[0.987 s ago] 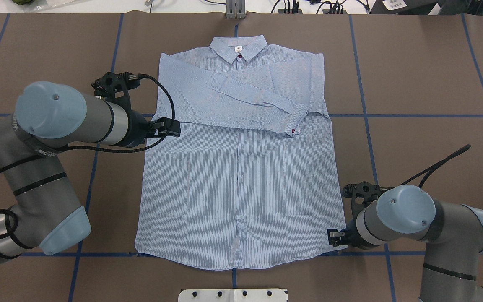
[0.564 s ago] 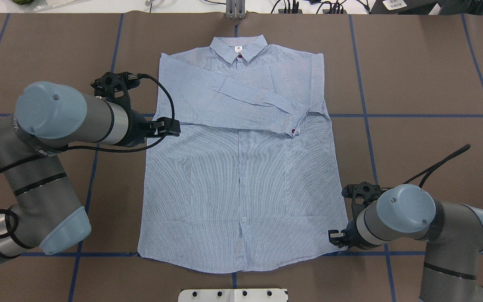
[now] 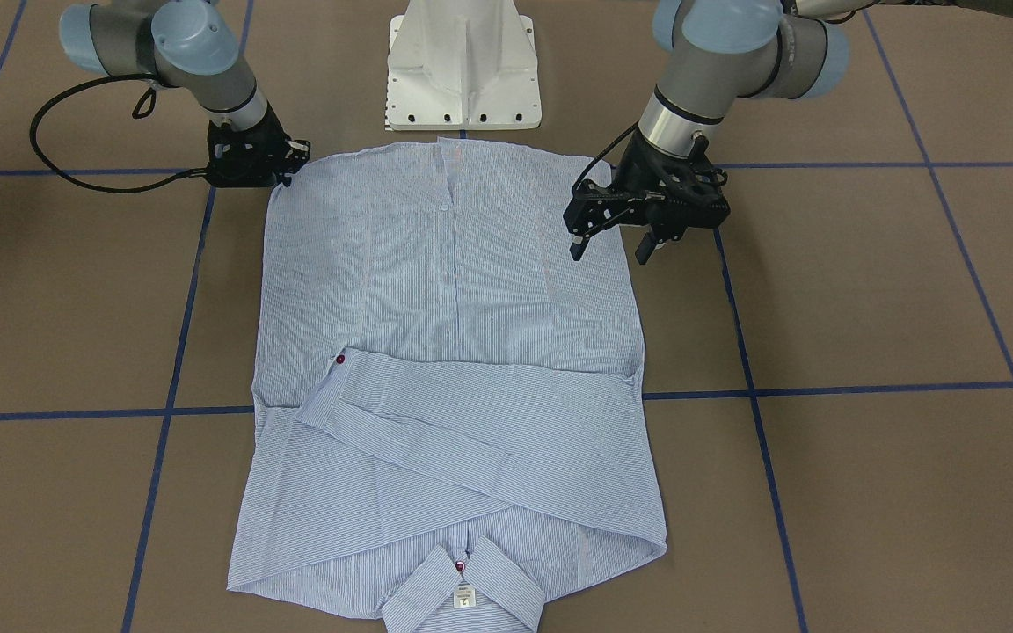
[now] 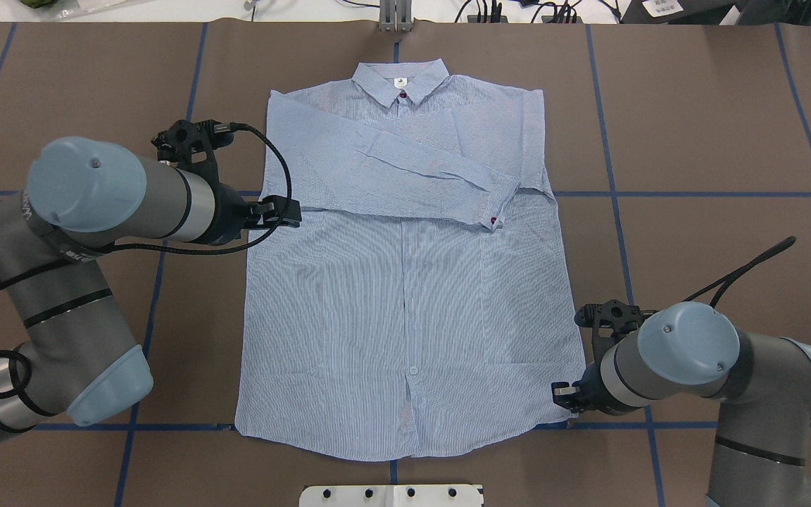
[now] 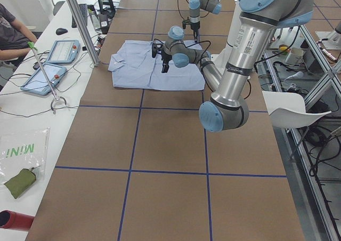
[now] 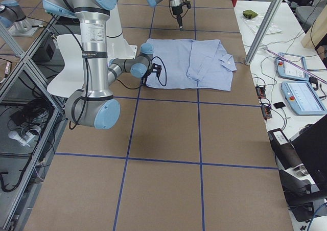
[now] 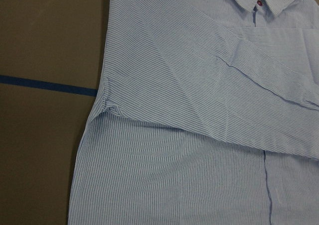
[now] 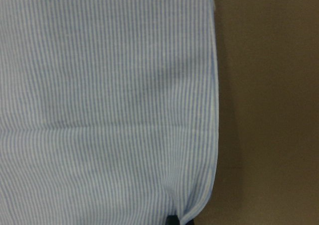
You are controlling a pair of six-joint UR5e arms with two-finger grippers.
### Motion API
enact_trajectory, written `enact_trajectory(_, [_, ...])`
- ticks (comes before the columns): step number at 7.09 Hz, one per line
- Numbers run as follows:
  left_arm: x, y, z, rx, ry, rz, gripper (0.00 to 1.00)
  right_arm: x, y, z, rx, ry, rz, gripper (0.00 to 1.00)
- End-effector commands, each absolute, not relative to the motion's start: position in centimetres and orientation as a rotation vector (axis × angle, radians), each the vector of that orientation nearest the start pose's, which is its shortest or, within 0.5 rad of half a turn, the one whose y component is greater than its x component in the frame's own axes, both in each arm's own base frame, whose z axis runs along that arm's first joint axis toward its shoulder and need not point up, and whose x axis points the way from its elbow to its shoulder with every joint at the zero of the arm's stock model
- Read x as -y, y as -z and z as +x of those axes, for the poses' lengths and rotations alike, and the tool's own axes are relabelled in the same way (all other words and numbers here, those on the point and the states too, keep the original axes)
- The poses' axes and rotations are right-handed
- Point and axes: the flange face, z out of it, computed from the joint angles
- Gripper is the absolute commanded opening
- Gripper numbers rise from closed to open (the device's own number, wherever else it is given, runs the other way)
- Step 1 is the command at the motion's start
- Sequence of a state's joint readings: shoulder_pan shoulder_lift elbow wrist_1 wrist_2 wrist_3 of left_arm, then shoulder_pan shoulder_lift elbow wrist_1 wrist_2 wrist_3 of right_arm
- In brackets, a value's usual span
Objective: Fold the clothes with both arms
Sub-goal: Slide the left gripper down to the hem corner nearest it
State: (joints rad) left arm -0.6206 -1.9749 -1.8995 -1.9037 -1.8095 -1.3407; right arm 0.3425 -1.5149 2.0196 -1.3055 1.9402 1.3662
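The light blue striped shirt lies flat and face up on the brown table, collar at the far side, both sleeves folded across the chest. My left gripper hangs open above the shirt's edge just below the folded sleeve, with nothing between its fingers; in the overhead view the left gripper sits at the shirt's left side. My right gripper is low at the near right hem corner, shut on the cloth. In the right wrist view the shirt puckers at that pinched corner.
The white pedestal base stands just behind the hem. Blue tape lines cross the brown table cover. A metal post stands beyond the collar. Tablets and a seated person's arm are at the far table edge.
The shirt's lower part has slid a little toward the robot's right, drawn by the right gripper at the hem corner. The left gripper has hardly moved.
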Motion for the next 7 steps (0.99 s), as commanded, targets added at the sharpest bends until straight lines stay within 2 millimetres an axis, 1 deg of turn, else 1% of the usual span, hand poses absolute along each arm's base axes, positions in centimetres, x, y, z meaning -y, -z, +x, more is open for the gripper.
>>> enact_trajectory(1, [43.1, -25.3, 41.8, -1.055, 0.227, 0.229, 0.99, 26.7, -37.7, -42.9, 0.863, 0.001, -0.115, 0.0])
enact_trajectory(2, [42.8, -26.1, 41.9, -1.044, 0.237, 0.209, 0.99, 27.1, -37.0, -42.4, 0.878, -0.006, -0.104, 0.0])
enact_trajectory(3, [40.6, -29.0, 42.9, -1.017, 0.269, 0.139, 0.99, 27.2, -36.3, -42.0, 0.893, -0.008, -0.095, 0.0])
enact_trajectory(5, [32.8, -32.2, 46.9, -1.03, 0.321, 0.021, 0.99, 27.2, -34.1, -40.7, 0.938, -0.007, -0.075, 0.0])
enact_trajectory(6, [29.4, -33.2, 48.8, -1.012, 0.343, -0.009, 0.99, 27.2, -33.6, -40.3, 0.948, -0.008, -0.069, 0.0])
enact_trajectory(7, [26.0, -33.7, 50.0, -1.0, 0.348, -0.072, 0.98, 27.2, -33.4, -40.2, 0.953, -0.009, -0.066, 0.0])
